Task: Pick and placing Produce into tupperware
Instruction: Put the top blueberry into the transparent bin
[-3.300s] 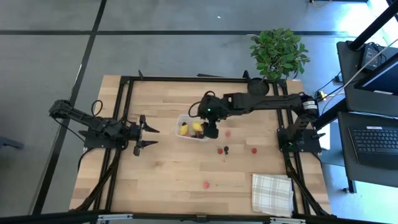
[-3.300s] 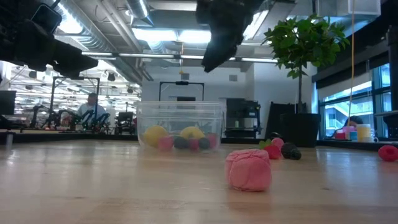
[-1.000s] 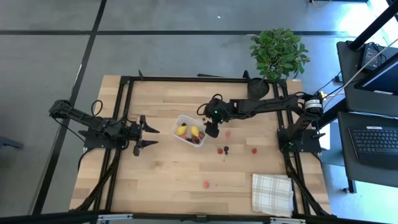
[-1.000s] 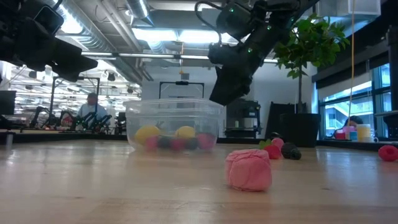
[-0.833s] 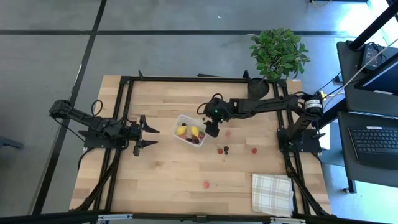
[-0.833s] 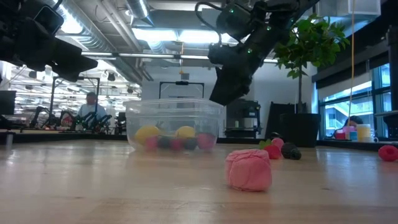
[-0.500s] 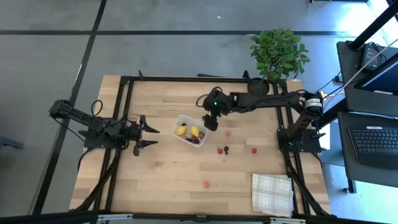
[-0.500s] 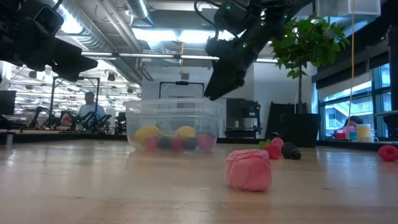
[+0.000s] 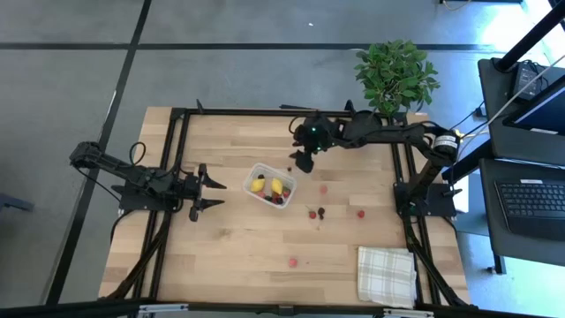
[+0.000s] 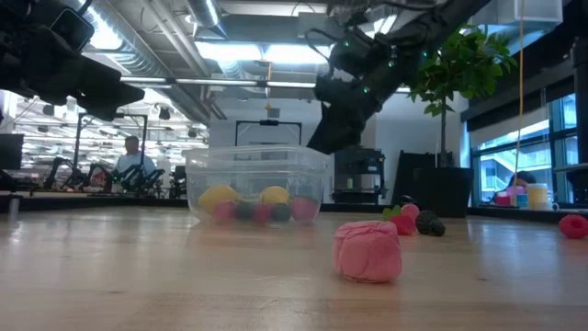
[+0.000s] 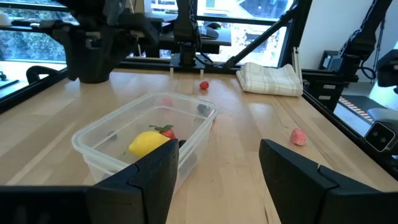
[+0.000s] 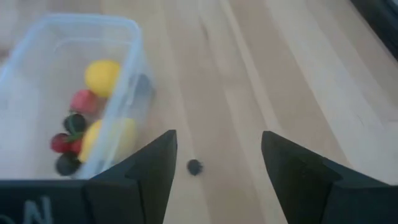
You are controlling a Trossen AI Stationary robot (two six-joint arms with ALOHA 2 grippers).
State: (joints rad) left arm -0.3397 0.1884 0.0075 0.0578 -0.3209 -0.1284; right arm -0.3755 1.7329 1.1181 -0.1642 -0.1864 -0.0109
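The wooden worktop (image 9: 229, 238) carries everything, framed by dark rails. At its far right corner stands a potted plant (image 9: 395, 75), and at the near right corner lies a folded checked cloth (image 9: 387, 275).

The right arm reaches from the right side across the far half of the worktop; its gripper (image 9: 303, 162) hangs in the air just beyond the tub's far right corner, fingers (image 12: 297, 174) spread apart and empty. The left arm is held up in the air at the left side, its gripper (image 9: 210, 192) pointing at the tub from a short way off, fingers (image 11: 143, 177) also apart and holding nothing.

The clear tub (image 9: 271, 185) sits near the middle of the worktop, turned at a slant. Inside it are two yellow lemons (image 12: 102, 75) together with several red and dark berries (image 12: 68, 142).

Loose produce lies outside the tub. A small dark berry (image 12: 194, 166) rests on the wood just beside the tub's far right corner, below the right gripper. To the tub's right are a pink piece (image 9: 323, 188), a red and dark pair (image 9: 316, 212) lying close together, and a red one (image 9: 360, 213) farther right. A single pink piece (image 9: 292, 261) lies well apart, toward the near edge.
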